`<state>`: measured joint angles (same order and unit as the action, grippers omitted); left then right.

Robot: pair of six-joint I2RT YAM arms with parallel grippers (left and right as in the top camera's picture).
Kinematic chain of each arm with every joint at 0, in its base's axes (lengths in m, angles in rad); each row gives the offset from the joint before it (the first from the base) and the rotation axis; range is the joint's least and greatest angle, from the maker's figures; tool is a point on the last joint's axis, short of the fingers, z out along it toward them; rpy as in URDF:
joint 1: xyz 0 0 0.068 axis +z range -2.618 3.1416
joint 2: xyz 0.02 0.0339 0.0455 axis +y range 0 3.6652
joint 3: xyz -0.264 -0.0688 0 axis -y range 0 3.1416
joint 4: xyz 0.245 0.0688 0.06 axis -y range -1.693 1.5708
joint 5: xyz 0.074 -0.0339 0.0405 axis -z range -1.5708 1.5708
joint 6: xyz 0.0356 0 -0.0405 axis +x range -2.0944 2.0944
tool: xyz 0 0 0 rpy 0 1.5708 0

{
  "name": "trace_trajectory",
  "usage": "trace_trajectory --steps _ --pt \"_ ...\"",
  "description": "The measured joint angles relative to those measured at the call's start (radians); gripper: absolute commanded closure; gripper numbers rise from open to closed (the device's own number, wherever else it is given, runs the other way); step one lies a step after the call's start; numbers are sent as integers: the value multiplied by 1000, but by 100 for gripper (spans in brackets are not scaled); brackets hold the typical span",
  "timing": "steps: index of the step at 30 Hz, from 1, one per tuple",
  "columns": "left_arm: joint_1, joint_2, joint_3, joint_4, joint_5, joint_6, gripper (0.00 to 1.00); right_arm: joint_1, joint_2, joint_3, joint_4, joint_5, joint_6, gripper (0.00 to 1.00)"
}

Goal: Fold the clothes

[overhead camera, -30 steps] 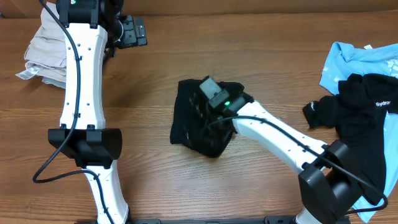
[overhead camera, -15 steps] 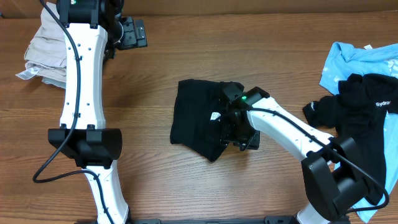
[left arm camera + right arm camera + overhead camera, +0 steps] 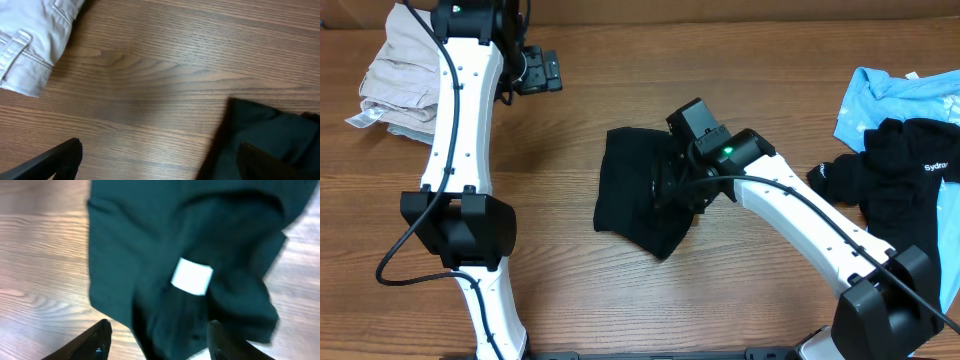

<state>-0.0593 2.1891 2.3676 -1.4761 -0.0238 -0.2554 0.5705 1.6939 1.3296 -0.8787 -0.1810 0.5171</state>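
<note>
Half a second ago the right gripper [image 3: 670,186] sat low at the right edge of the plain black T-shirt [image 3: 625,195]. It now hangs over the shirt's right half, with the wrist swung toward the far side, and from above it covers the white neck label [image 3: 191,276] that showed then. The left gripper [image 3: 536,71] has shifted slightly to the right. The T-shirt lies where it did, a rumpled, partly folded block at the middle of the table [image 3: 560,140].

From overhead the right fingertips are lost against the black cloth, so I cannot tell whether they touch it, and the right wrist view is smeared. The light blue shirt [image 3: 892,98] and the white-lettered black one [image 3: 910,185] lying over it run off the right edge. The beige garment [image 3: 392,70] is partly behind the left arm.

The right fingers are partly open with nothing between them, and the label lies below the gap. The left fingers are also released and empty, above bare wood between the beige garment and a corner of the black T-shirt
</note>
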Motion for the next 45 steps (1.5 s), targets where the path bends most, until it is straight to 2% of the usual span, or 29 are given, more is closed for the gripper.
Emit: trace_trajectory --steps 8,13,23,25,27,29,37,45 --pt "0 0 -3 11 12 0 0 58 110 0 140 -4 -13 44" --pt "0 0 -3 11 12 0 0 74 198 0 153 37 7 45" --pt "0 0 -4 11 12 0 0 89 251 0 158 119 27 45" --pt "0 0 -4 11 12 0 0 95 260 0 161 127 27 53" --pt "0 0 -4 11 12 0 0 99 261 0 159 133 21 74" --pt "0 0 -4 11 12 0 0 98 261 1 146 138 27 87" --pt "0 0 -4 11 12 0 0 59 261 125 -76 136 32 88" --pt "0 0 -4 11 12 27 0 -77 208 238 -364 133 33 87"
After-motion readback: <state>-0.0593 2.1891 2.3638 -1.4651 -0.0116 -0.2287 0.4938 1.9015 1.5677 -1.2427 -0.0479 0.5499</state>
